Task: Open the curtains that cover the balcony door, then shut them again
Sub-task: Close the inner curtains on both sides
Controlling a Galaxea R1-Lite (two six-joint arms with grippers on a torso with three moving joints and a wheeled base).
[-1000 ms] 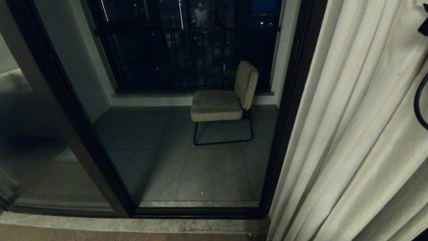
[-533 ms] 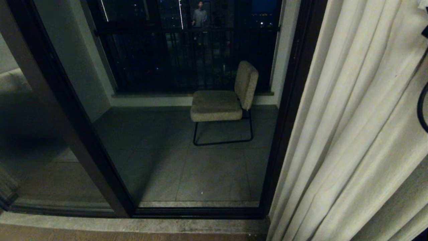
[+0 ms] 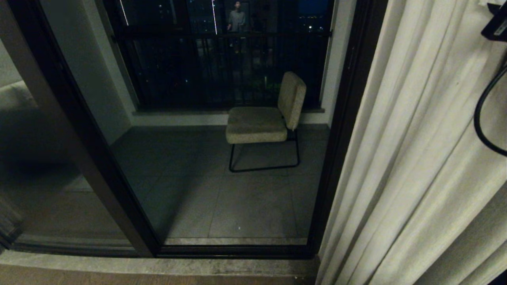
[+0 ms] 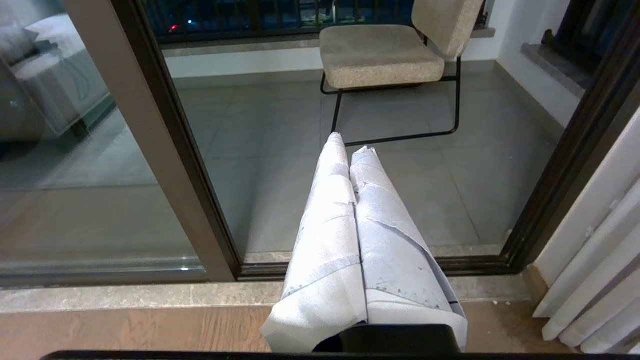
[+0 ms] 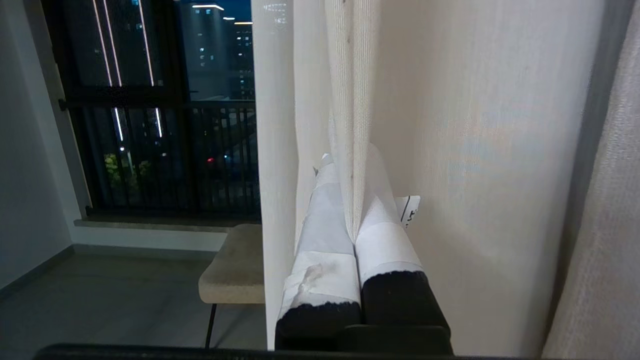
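- Right now, head view: curtains (image 3: 416,158) bunched at the right edge of the balcony door (image 3: 340,130), glass uncovered, chair (image 3: 263,118) beyond.
- Only the right wrist view shows the right gripper (image 5: 352,200), jaws pinched on a curtain pleat.
- Left wrist view alone shows the left gripper (image 4: 352,145), jaws pressed together, empty, low before the door sill (image 4: 125,295).

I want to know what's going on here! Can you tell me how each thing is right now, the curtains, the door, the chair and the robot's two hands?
curtains: bunched at the right, glass uncovered.
balcony door: uncovered; open or shut unclear.
chair: upright on the balcony, empty.
right gripper: shut on a curtain fold.
left gripper: shut, holding nothing.
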